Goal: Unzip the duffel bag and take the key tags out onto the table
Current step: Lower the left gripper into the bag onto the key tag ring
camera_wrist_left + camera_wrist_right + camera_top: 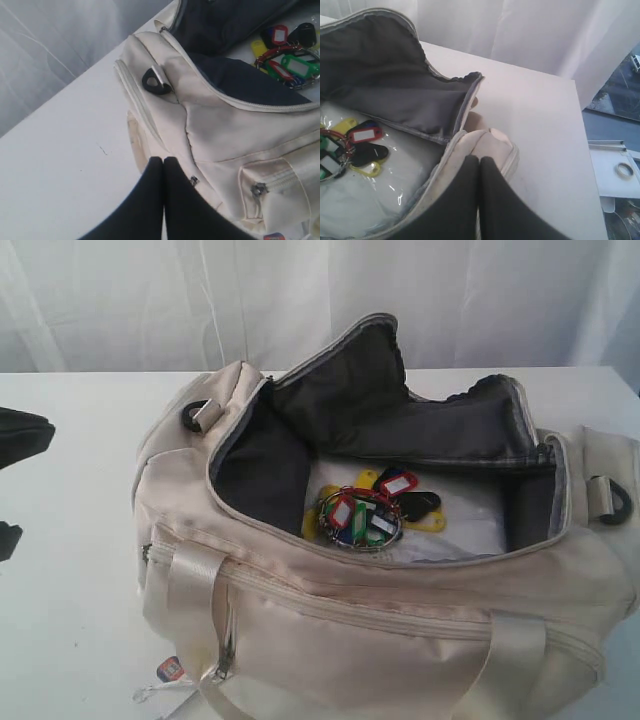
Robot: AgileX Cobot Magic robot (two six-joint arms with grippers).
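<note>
Left arm pose: the left gripper [163, 162] hangs over the table [70, 590] just outside one end of the duffel bag [400, 620], its tips aimed at the bag's end wall.
Left jaws: the two black fingers [150, 190] are pressed flat together with nothing between them.
Right arm pose: the right gripper [479, 160] is poised over the bag's opposite end, its tips above the cream end panel beside the zipper rim. Whether they touch the fabric cannot be told.
Right jaws: closed on each other and empty.
Duffel bags: one, unzipped, its top flap [360, 380] folded back and standing up so the dark grey lining shows.
Key tags: one bunch of key tags [365, 510] on a metal ring, in red, blue, green, yellow and black. The number of single tags cannot be counted surely.
D-rings: two, a black D-ring [155, 81] just ahead of the left jaws, and another [610, 500] at the right gripper's end.
Paper tags: one small red-and-blue paper tag [170, 670] on the table, close to the bag's front corner.
Key tags from the left jaws: inside the bag, beyond the end wall and over the zipper rim, well apart from the tips.
Key tags from the right jaws: inside the bag on a clear-wrapped white packet [365, 200], past the zipper rim and apart from the tips, not touched by either gripper.
</note>
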